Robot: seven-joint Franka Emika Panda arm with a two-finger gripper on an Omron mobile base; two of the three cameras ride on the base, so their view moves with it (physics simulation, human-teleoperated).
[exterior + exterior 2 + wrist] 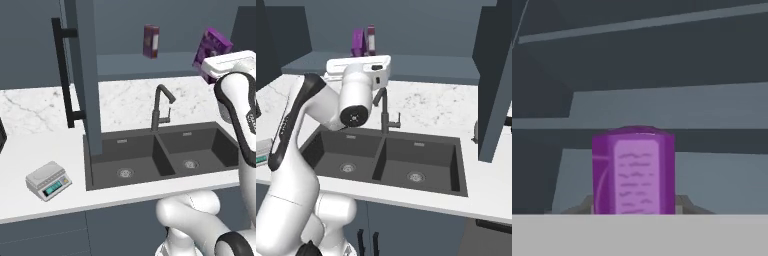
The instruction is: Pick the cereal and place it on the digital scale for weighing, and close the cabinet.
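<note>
Gripping cereal [633, 170], claw [633, 207] hand-view

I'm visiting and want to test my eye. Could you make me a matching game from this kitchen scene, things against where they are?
Things:
1. purple cereal box
2. scale
3. maroon box
4. faucet

Places:
A. on the counter left of the sink
B. behind the sink
C. held tilted in the tool
D. upright on the cabinet shelf

Pairs: 1-C, 2-A, 3-D, 4-B
</note>
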